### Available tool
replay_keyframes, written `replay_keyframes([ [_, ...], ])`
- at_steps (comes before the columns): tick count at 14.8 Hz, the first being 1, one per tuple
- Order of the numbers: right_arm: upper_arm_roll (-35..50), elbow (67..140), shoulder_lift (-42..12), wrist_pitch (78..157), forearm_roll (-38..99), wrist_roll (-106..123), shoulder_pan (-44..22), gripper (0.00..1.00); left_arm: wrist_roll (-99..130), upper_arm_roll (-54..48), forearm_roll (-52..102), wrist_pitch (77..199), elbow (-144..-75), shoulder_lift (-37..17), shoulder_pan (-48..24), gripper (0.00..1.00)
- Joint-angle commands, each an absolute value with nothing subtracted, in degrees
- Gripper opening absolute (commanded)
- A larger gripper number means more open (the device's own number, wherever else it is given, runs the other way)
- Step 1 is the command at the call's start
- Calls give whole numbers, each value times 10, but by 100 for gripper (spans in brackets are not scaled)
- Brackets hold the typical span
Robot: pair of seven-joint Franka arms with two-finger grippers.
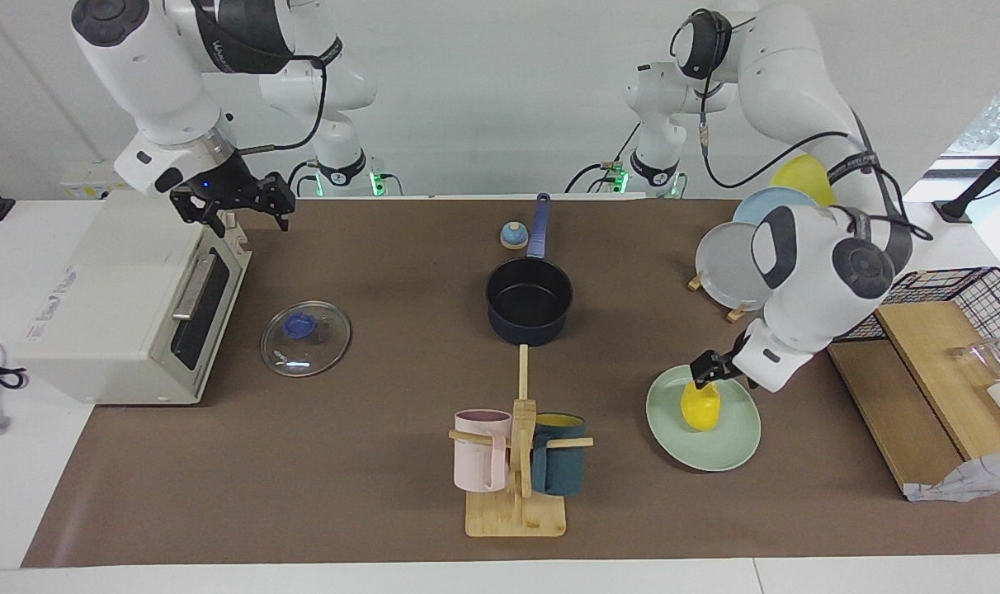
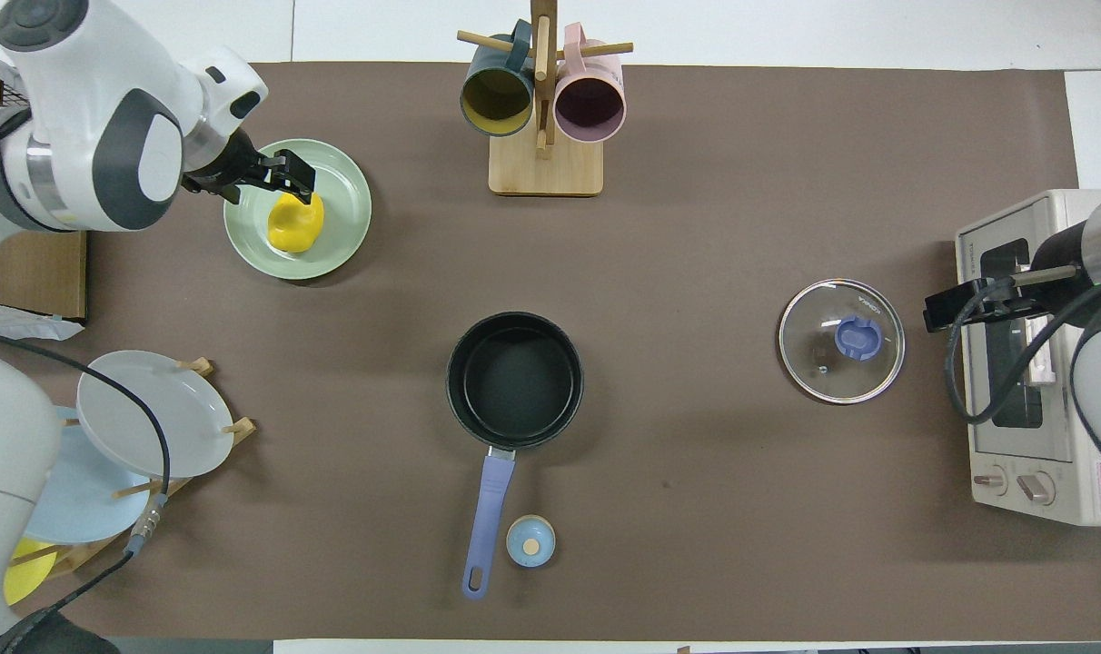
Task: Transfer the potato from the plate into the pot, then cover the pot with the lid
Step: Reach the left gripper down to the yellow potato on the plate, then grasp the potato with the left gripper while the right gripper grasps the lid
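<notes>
Covering part of the small bright yellow egg-shaped potato [image 1: 700, 409], the left end effector [image 1: 705, 370] sits low over it with its black fingers spread; whether the fingertips touch the potato cannot be told from either view, and no grip is visible. The left arm's white forearm hides a section of the rack of upright grey, light blue and yellow plates [image 1: 727, 264] in the facing view, and the arm body blocks part of that rack from overhead. The wire basket with wooden boards [image 1: 945, 346] at the left arm's end of the counter is cut off at the frame edge.

The potato lies on the round pale mint-green plate [image 1: 731, 445], slightly off centre toward the robots. Its surface is smooth and glossy.

The small dark navy saucepan pot [image 1: 529, 301] stands near mid-counter, black interior bare, long blue handle pointing toward the robots. The round clear glass lid with blue knob [image 1: 305, 338] lies flat on the brown counter mat [image 1: 302, 495], toward the right arm's end, just beside the white toaster oven [image 1: 120, 305].

The right end effector [image 1: 232, 202] hangs over the toaster oven's upper corner, fingers apart, holding nothing.
</notes>
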State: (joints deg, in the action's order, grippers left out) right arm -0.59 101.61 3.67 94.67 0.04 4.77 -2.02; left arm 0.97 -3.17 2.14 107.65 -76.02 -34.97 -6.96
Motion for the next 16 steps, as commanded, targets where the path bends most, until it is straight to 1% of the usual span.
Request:
replay_keyframes([
  [1,-4,1121,65,1059,11,77,-21,100,-21,-28,4,1098,-763,-358,-77,100],
  [3,-4,1126,18,1086,11,105,-20,100,-26,-27,3,1128,-811,-348,-81,100],
  [5,-4,1132,-12,1117,8,107,-19,100,-37,-28,-6,1144,-837,-337,-83,100],
  [7,-4,1161,-31,1159,8,109,-17,100,-37,-27,-6,1171,-868,-326,-83,100],
  [9,-4,1201,-35,1218,8,125,-18,100,-37,-28,-6,1180,-876,-323,-83,100],
  [10,-4,1224,-32,1248,7,125,-19,100,-37,-28,-6,1181,-877,-323,-83,82],
  [12,-4,1244,-35,1285,1,127,-20,100,-36,-27,-5,1169,-875,-323,-82,0],
  [15,-4,1245,-52,1295,0,148,-13,100,-22,-25,2,1122,-834,-323,-82,0],
  [16,-4,1247,-55,1301,0,147,-13,100,-6,-27,4,1091,-816,-310,-81,0],
])
